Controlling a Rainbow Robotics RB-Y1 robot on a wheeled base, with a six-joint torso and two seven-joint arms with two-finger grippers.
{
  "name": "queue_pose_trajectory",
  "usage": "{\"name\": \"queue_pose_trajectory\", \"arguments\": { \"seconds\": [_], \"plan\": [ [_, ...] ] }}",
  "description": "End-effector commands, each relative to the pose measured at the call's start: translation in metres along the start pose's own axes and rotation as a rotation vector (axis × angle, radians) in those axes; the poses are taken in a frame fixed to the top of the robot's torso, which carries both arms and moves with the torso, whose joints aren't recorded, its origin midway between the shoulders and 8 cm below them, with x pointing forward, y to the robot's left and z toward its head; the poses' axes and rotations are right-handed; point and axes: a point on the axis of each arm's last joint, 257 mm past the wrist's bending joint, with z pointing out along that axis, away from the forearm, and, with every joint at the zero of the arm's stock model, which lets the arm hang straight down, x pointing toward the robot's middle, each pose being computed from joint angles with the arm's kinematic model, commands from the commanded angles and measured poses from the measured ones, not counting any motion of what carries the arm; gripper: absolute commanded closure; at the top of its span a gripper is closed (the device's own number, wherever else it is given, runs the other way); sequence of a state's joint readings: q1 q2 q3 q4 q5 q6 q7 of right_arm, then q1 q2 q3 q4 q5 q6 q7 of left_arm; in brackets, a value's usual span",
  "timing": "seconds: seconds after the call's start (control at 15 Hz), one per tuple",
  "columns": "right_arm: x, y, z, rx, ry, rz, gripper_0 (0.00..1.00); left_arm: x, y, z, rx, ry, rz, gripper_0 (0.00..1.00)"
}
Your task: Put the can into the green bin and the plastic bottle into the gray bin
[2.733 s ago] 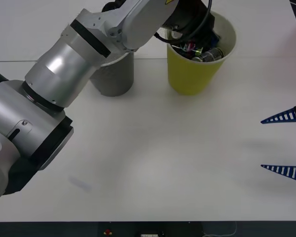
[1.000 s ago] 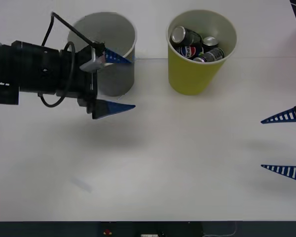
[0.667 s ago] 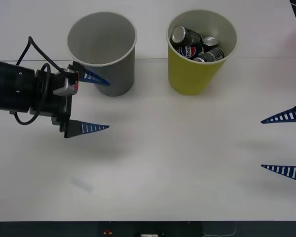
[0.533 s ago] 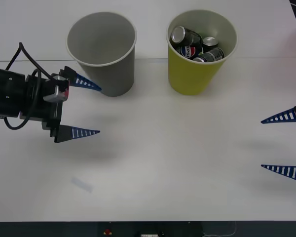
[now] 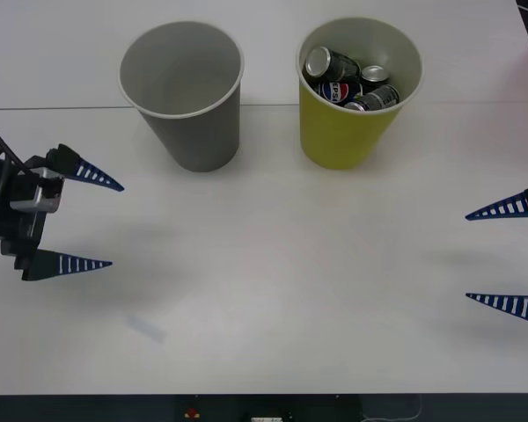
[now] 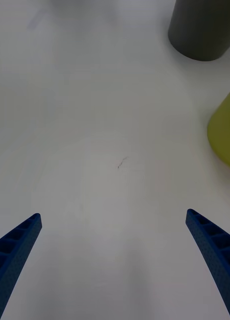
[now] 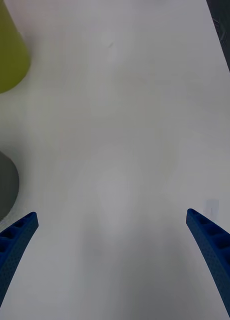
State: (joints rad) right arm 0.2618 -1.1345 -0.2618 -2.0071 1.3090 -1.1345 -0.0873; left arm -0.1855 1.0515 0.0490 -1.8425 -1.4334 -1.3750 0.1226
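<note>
The can lies tilted among others inside the upright green bin, beside the gray bin

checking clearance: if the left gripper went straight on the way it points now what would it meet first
Probably the table top: the left gripper, open, points down at bare table in front of the gray bin and green bin. Depth is uncertain.

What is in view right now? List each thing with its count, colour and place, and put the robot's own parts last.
gray bin: one, gray, far left of the table, upright.
green bin: one, yellow-green, far right of centre, upright.
cans: at least three, silver-topped with dark sides, one with a blue logo, inside the green bin.
table: one, white.
left tool: blue ribbed fingers, open, at the table's left edge.
right tool: blue ribbed fingers, open, at the right edge.
</note>
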Motion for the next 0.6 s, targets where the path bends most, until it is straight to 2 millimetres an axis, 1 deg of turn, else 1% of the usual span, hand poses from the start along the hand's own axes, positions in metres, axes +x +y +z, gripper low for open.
{"name": "queue_pose_trajectory", "arguments": {
  "seconds": [0.07, 0.2, 0.4, 0.6],
  "plan": [
    [0.0, 0.0, 0.0, 0.0, 0.0, 0.0, 0.0, 0.013, -0.017, -0.006, 0.018, 0.009, -0.024, 0.0],
    [0.0, 0.0, 0.0, 0.0, 0.0, 0.0, 0.0, 0.019, -0.029, -0.009, 0.038, 0.008, -0.037, 0.0],
    [0.0, 0.0, 0.0, 0.0, 0.0, 0.0, 0.0, 0.023, -0.039, -0.008, 0.046, 0.001, -0.016, 0.0],
    [0.0, 0.0, 0.0, 0.0, 0.0, 0.0, 0.0, 0.023, -0.049, -0.006, 0.054, -0.021, -0.041, 0.0]
  ]
}}
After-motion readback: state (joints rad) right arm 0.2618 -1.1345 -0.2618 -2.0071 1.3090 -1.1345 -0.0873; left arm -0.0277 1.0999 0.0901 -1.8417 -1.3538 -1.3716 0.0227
